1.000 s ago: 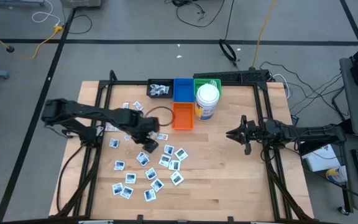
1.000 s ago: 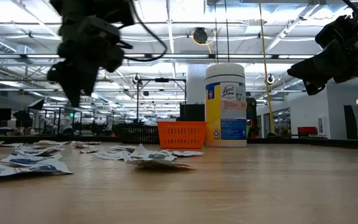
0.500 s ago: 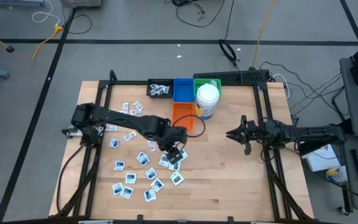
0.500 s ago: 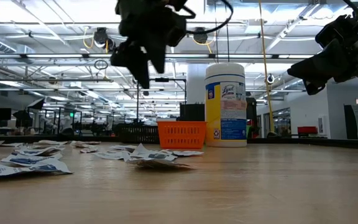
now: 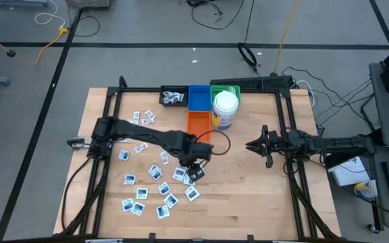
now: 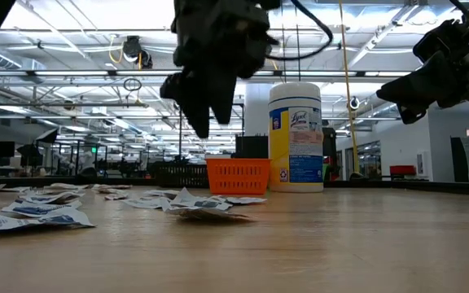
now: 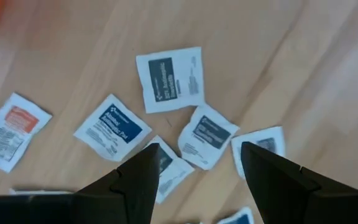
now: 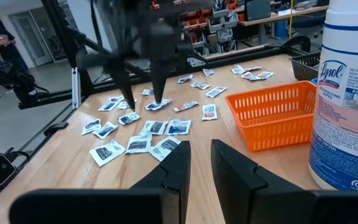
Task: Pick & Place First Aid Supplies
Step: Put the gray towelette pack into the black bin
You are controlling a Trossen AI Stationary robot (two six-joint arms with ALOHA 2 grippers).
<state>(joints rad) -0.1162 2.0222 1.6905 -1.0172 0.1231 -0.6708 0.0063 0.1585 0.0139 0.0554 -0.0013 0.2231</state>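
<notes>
While two dark arms reach over the wooden surface, the left arm stretches far toward the middle and the right arm waits at the right side. Four bins sit in a cluster at the far edge: a black basket holding a few packets, a blue bin and a green bin whose contents cannot be made out, and an orange basket just in front of the blue one. One white wipes canister stands upright beside the orange basket. Roughly two dozen first aid packets lie scattered flat on the left half of the surface, most white with blue or dark print, at least one with red print. The left gripper hovers over the right end of that scatter, its fingers spread apart and empty above a group of five packets. The right gripper hangs clear of the surface, well apart from the packets, its fingers parted by a narrow gap and holding nothing.
</notes>
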